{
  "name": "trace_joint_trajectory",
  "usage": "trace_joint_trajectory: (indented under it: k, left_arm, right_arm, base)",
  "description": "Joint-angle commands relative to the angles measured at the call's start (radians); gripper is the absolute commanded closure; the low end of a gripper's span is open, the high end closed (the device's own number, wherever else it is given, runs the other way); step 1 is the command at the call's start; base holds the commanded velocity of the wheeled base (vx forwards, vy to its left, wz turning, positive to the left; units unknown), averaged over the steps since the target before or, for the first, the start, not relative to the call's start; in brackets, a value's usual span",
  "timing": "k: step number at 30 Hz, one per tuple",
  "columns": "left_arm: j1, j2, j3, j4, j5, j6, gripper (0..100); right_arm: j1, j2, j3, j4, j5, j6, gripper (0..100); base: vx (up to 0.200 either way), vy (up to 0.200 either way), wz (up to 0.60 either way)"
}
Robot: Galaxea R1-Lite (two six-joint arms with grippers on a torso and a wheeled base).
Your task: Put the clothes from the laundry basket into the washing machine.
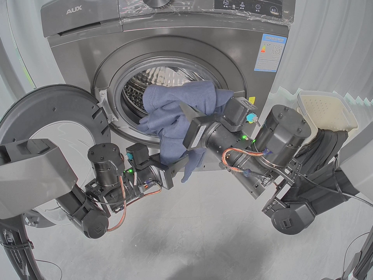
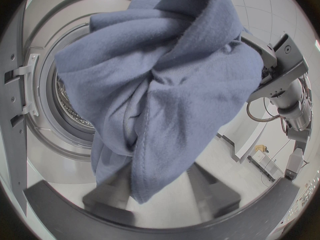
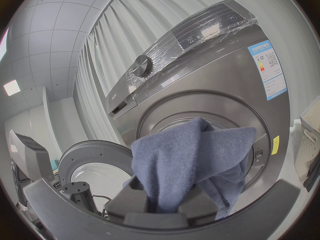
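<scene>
Laundry room: the right gripper (image 3: 161, 202) is clamping a blue garment (image 1: 175, 105) at the mouth of the washer (image 1: 163, 43). The bunched cloth is partly covering the drum (image 1: 163, 76) opening, with one end hanging down past the rim. The left gripper (image 1: 179, 163) is hovering just below, fingers apart on either side of that trailing end; whether they are touching it is hard to tell. The door (image 1: 54, 109) is standing open on the left. A pale basket (image 1: 330, 109) is sitting to the right, dark clothes (image 1: 322, 152) draping over its edge.
</scene>
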Motion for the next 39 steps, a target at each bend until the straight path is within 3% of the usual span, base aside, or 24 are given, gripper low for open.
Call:
trace_joint_trajectory:
  k: [1, 8, 11, 16, 17, 24, 36, 39]
  left_arm:
    - [-0.002, 0.012, 0.001, -0.009, 0.000, -0.001, 100]
    - [-0.019, -0.005, 0.058, -0.075, -0.002, 0.001, 100]
    - [-0.057, -0.042, 0.156, -0.136, -0.011, 0.004, 100]
    - [-0.085, -0.128, 0.311, -0.145, -0.028, 0.012, 100]
    - [-0.085, -0.143, 0.328, -0.145, -0.034, 0.013, 100]
    - [-0.077, -0.238, 0.317, -0.145, -0.060, 0.001, 100]
    - [-0.042, -0.237, 0.240, -0.144, -0.042, -0.024, 100]
    - [-0.019, -0.231, 0.227, -0.144, -0.017, -0.028, 100]
  right_arm:
    - [0.000, 0.002, 0.001, 0.000, 0.000, 0.000, 100]
    - [-0.001, 0.002, 0.010, 0.000, 0.000, 0.000, 100]
    - [-0.004, 0.006, 0.017, 0.000, 0.002, 0.000, 100]
    - [-0.001, 0.017, 0.040, -0.016, 0.014, 0.000, 100]
    - [0.000, 0.019, 0.046, -0.016, 0.014, -0.001, 0]
    - [0.005, 0.034, 0.083, -0.022, 0.017, 0.017, 0]
    - [-0.001, 0.012, 0.219, -0.046, 0.014, 0.019, 0]
    - [-0.015, -0.008, 0.261, -0.057, 0.012, 0.020, 0]
  base:
    - [0.000, 0.000, 0.00]
    - [0.000, 0.000, 0.00]
    - [0.000, 0.000, 0.00]
    - [0.000, 0.000, 0.00]
    - [0.000, 0.000, 0.00]
    - [0.000, 0.000, 0.00]
    - [0.000, 0.000, 0.00]
    - [0.000, 0.000, 0.00]
